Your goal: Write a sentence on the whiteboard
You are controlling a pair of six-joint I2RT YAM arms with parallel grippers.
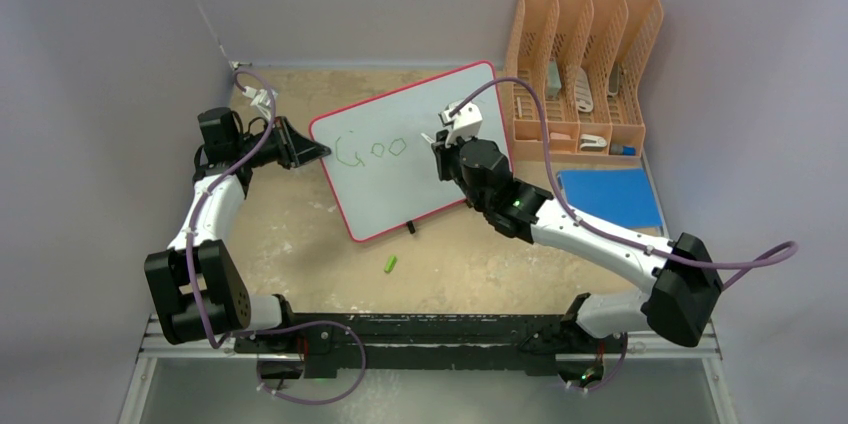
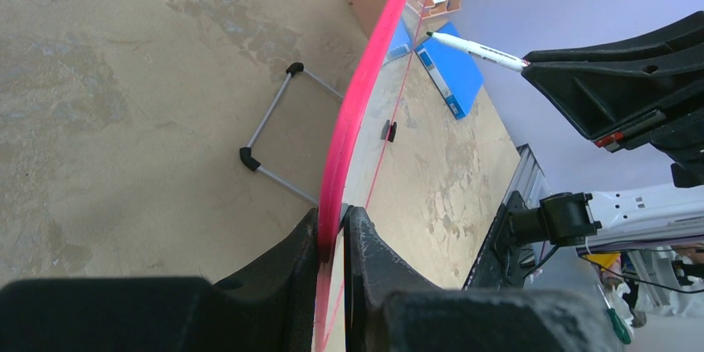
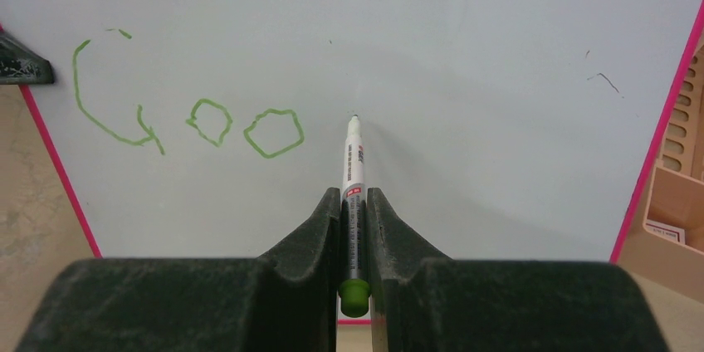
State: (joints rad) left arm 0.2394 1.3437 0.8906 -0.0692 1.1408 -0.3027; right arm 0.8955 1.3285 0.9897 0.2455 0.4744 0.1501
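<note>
The whiteboard (image 1: pixel 405 179) with its red rim stands tilted on the table. Green letters "Goo" (image 1: pixel 370 150) are written on it and show in the right wrist view (image 3: pixel 191 124). My left gripper (image 1: pixel 318 152) is shut on the board's left rim (image 2: pixel 332 223). My right gripper (image 1: pixel 440 144) is shut on a white marker (image 3: pixel 353 178) with a green end. The marker tip (image 3: pixel 354 118) is at the board surface just right of the second "o". The marker also shows in the left wrist view (image 2: pixel 473 49).
A green marker cap (image 1: pixel 391 264) lies on the table in front of the board. An orange desk organizer (image 1: pixel 585 69) stands at the back right. A flat blue rectangle (image 1: pixel 610 196) lies in front of it. The board's wire stand (image 2: pixel 274 136) sits behind it.
</note>
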